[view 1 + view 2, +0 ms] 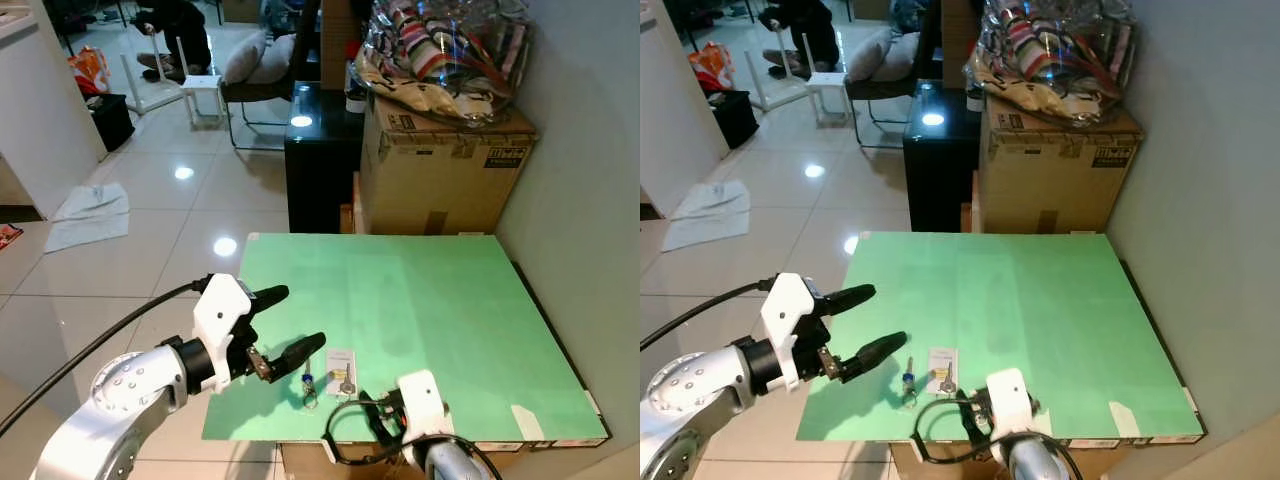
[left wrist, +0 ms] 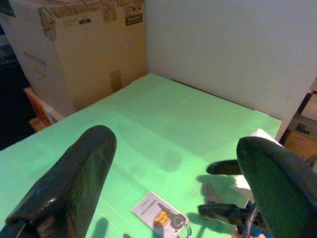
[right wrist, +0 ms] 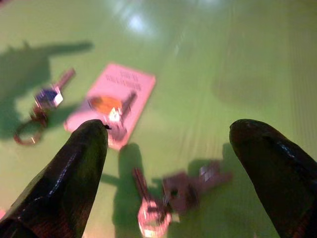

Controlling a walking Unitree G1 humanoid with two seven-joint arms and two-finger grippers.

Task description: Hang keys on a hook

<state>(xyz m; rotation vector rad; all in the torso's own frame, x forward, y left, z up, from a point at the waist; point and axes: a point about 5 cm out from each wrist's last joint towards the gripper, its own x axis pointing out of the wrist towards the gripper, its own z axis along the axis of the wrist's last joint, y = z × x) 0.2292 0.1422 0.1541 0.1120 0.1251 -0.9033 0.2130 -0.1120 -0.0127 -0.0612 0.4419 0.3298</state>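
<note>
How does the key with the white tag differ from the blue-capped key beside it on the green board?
The key with the white tag lies on a pale rectangular card, while the blue-capped key has no card, only a bare metal ring at its end. The tagged key lies nearer the right gripper; the blue-capped one lies nearer the left gripper. Both lie flat on the green board, ungripped, near its front edge.

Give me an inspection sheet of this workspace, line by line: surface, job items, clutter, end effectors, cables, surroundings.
Surface: green board lying flat on boxes.
Job's things: blue-headed key on a ring, white tag with a key, key bunch, all near the front edge; hook: nothing seen.
Clutter: nothing seen beyond the keys.
End effectors: left end effector open at the board's left edge; right end effector open above the key bunch.
Cables: black cable along the left arm.
Surroundings: cardboard box, black cabinet, tiled floor.
</note>
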